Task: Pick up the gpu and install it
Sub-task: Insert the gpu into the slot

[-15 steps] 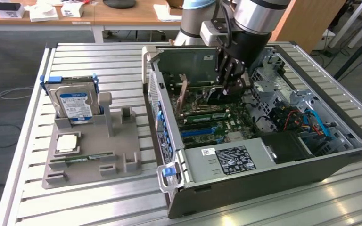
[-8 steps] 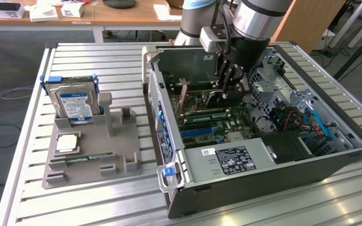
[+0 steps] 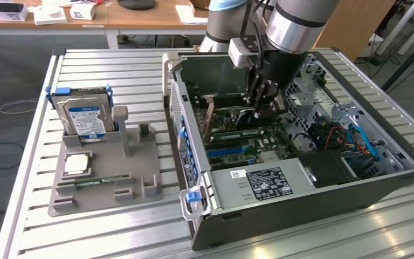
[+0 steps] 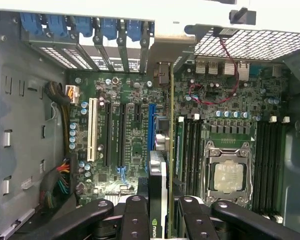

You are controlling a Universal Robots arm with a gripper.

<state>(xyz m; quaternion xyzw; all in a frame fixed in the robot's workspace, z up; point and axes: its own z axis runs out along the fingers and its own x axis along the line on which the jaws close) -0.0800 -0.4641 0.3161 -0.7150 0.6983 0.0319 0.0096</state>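
**Graphics card in the case, seating unconfirmed**

Exterior view: gripper [image 3: 267,110] down inside the open computer case [image 3: 286,216], closed on the graphics card [image 3: 209,118]. Card upright on edge above the motherboard [image 3: 264,143], bare brown end toward the case's rear wall, on the exterior view's left. On the table [image 3: 106,232], well apart from the case: grey parts stand [image 3: 103,178] with a hard drive [image 3: 84,116] standing in it.

Wrist view: graphics card [image 4: 170,125] seen edge-on, clamped from both sides between the fingers [image 4: 135,220]. Running from the gripper [image 4: 162,212] toward the rear openings under the blue latches [image 4: 85,25]. Just beside the blue slot [image 4: 151,125], between it and the memory slots [image 4: 187,150]. Processor socket [image 4: 227,175] further off.

Status, as a judgement: pickup done, card inside the case and lined up along the slots. Cannot tell whether pushed home in a slot or hanging just above one. Not released yet, so install not confirmed.
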